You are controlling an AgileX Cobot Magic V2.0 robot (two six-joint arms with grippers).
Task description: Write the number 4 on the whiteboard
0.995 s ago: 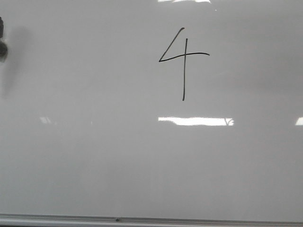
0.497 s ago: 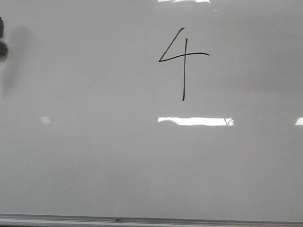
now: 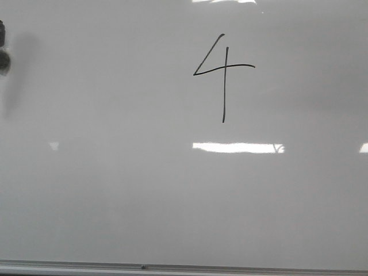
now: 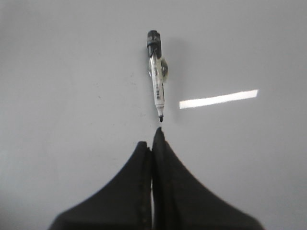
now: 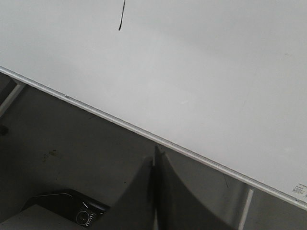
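The number 4 (image 3: 223, 72) is written on the whiteboard (image 3: 115, 201), right of centre toward the far edge. A marker (image 4: 157, 86) is laid on the board just ahead of the left claw (image 4: 152, 139).

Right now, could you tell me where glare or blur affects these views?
Front view: bright rectangular glare lies on the whiteboard below the number 4, which stays sharp; a dark blurred shape with a soft shadow sits at the left edge. Left wrist view: a glare strip beside the marker; the left gripper is blurred. Right wrist view: no glare; the right gripper is soft.
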